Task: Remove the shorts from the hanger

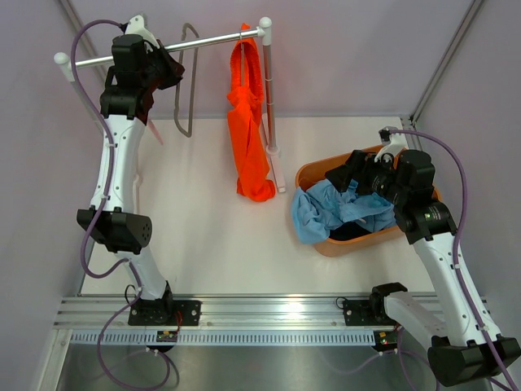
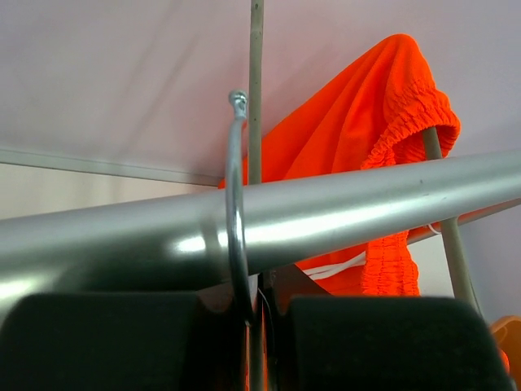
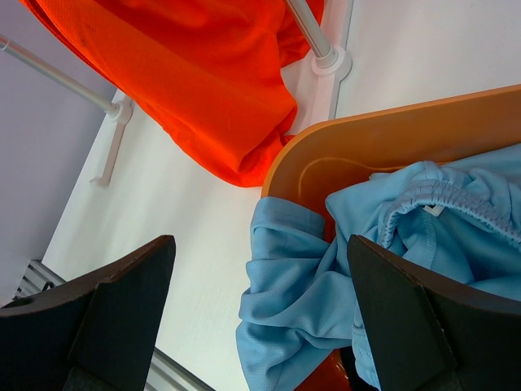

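Note:
The bright orange shorts (image 1: 248, 122) hang at the right end of the rack rail (image 1: 203, 39); they also show in the left wrist view (image 2: 358, 122) and the right wrist view (image 3: 187, 90). My left gripper (image 1: 165, 72) is up at the rail, shut on the neck of a hanger whose metal hook (image 2: 235, 204) sits over the rail (image 2: 366, 204). The light blue shorts (image 1: 334, 210) lie in the orange basket (image 1: 313, 173), spilling over its near rim, with the dark navy shorts (image 1: 352, 232) under them. My right gripper (image 3: 260, 318) hangs open and empty above the light blue shorts (image 3: 326, 277).
A grey bare hanger (image 1: 189, 81) hangs from the rail right of my left gripper. The rack's right post (image 1: 269, 90) stands between the orange shorts and the basket (image 3: 366, 142). Purple walls close in the back and sides.

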